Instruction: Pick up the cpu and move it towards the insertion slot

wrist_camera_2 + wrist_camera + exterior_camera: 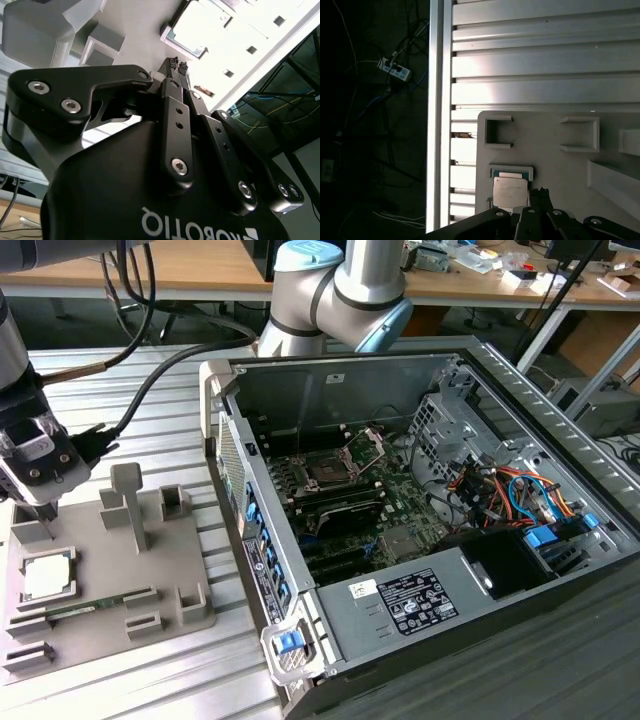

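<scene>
Gripper (177, 63), fingers closed tip to tip and holding nothing, hangs over the cpu (47, 578). The cpu lies flat in a pocket near the holder's (160, 570) edge, at the exterior view's left. The slot (328, 472) lies well apart, uncovered inside the open-topped case (330, 390).
</scene>
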`<state>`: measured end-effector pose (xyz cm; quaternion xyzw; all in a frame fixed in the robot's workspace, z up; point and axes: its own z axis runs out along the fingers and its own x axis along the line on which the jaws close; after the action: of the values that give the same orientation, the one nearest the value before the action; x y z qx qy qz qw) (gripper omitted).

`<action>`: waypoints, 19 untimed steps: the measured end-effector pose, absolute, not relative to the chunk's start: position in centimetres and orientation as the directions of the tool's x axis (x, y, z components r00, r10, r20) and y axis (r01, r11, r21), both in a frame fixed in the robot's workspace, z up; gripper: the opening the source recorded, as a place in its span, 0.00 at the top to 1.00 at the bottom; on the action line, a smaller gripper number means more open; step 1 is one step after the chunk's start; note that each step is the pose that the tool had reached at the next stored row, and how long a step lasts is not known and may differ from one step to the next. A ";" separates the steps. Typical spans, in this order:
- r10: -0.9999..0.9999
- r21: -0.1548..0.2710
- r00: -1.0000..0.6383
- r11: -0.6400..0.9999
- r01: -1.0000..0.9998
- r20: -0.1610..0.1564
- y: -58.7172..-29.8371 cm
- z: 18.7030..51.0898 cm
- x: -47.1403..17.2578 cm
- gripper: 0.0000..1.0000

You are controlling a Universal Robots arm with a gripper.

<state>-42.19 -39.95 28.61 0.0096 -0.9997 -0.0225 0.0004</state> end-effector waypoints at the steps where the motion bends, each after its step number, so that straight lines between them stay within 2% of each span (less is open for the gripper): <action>1: -0.019 0.045 -1.000 0.999 -0.019 0.000 -40.0 28.6 -42.2 0.89; 19: -0.019 0.045 -1.000 0.999 -0.019 0.000 -40.0 27.6 -42.3 0.89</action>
<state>-42.26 -40.01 27.55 0.0095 -0.9997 -0.0225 0.0004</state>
